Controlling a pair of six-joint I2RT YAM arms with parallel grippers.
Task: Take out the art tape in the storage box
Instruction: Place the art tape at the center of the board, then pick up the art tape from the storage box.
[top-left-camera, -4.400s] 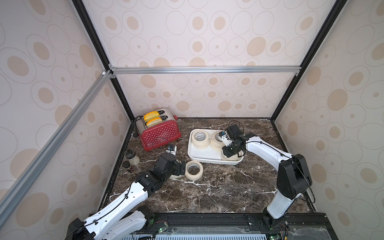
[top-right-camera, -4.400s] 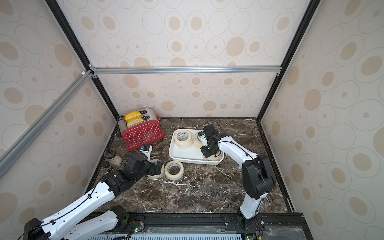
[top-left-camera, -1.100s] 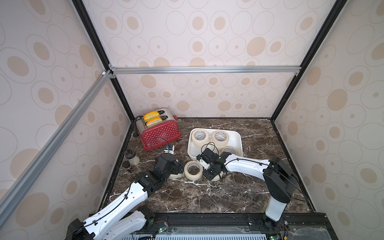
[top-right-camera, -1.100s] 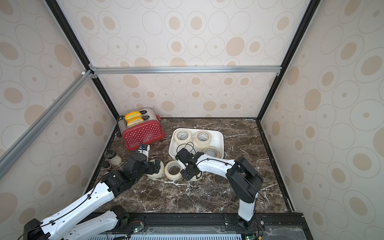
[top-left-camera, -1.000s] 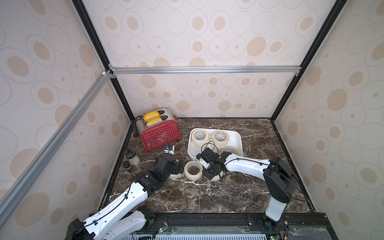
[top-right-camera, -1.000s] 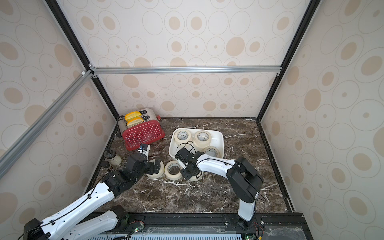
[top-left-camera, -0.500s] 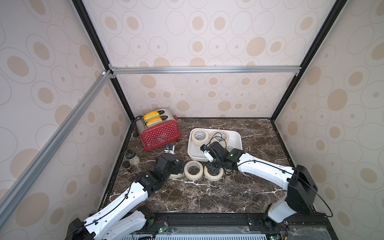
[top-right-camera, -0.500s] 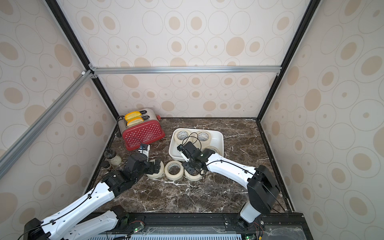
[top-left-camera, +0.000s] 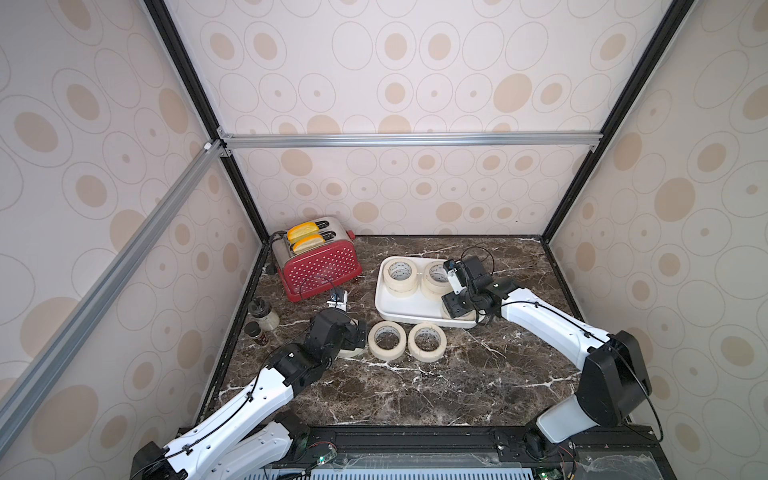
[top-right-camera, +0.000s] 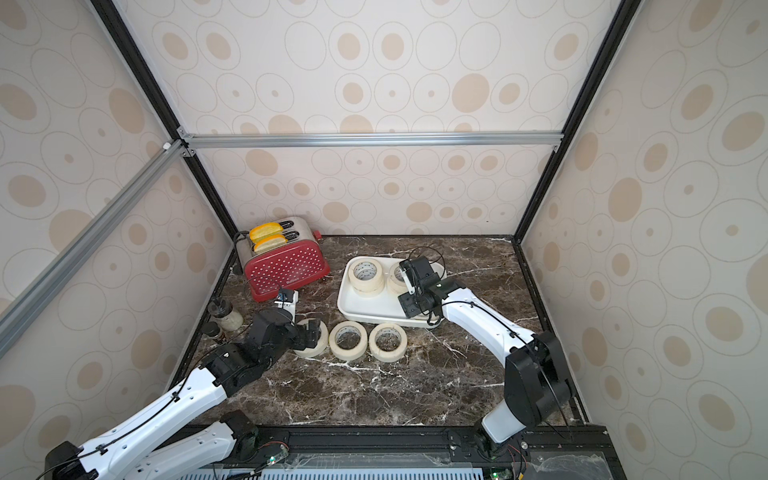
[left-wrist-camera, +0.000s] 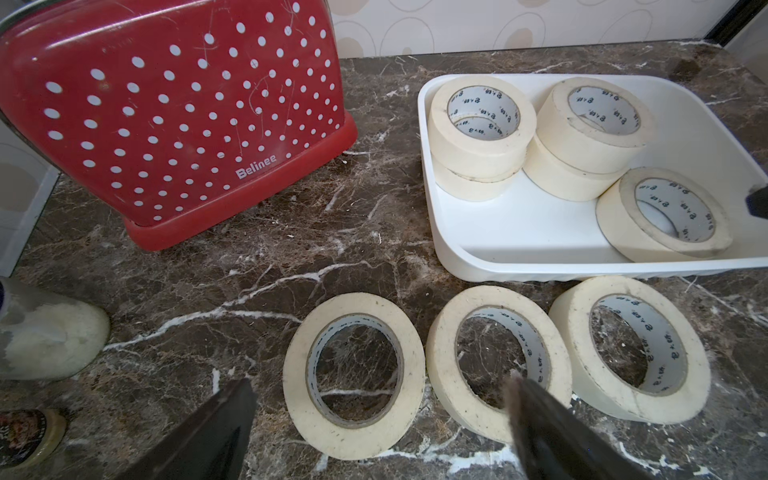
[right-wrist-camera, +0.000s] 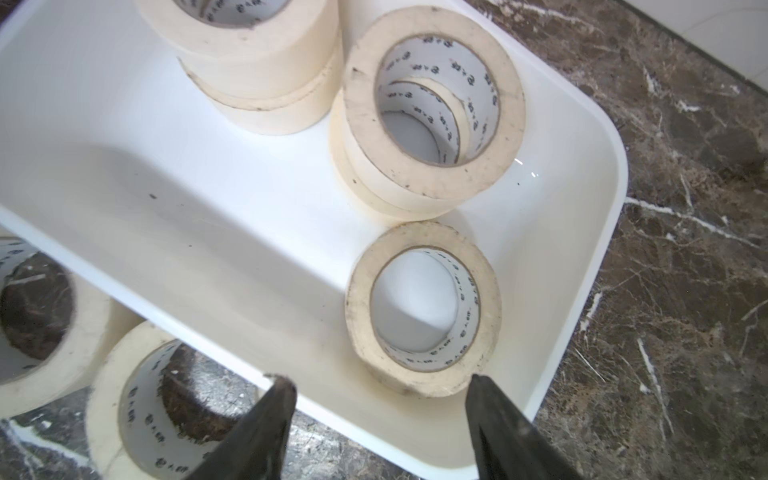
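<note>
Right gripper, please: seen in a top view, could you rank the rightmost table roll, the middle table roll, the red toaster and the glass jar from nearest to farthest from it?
Measured from the right gripper, in a top view:
1. rightmost table roll, just in front of the storage box.
2. middle table roll, next along to the left.
3. red toaster, back left of the table.
4. glass jar, by the left wall.

I look into a booth whose back wall (top-left-camera: 395, 195) and side walls (top-left-camera: 685, 249) carry cream paper printed with beige ovals. Black corner posts (top-left-camera: 575, 187) frame it. One aluminium rail (top-left-camera: 415, 139) crosses the back and a second rail (top-left-camera: 124, 259) slants along the left wall. The table (top-left-camera: 415, 395) is dark brown marble with white veins, evenly lit.
</note>
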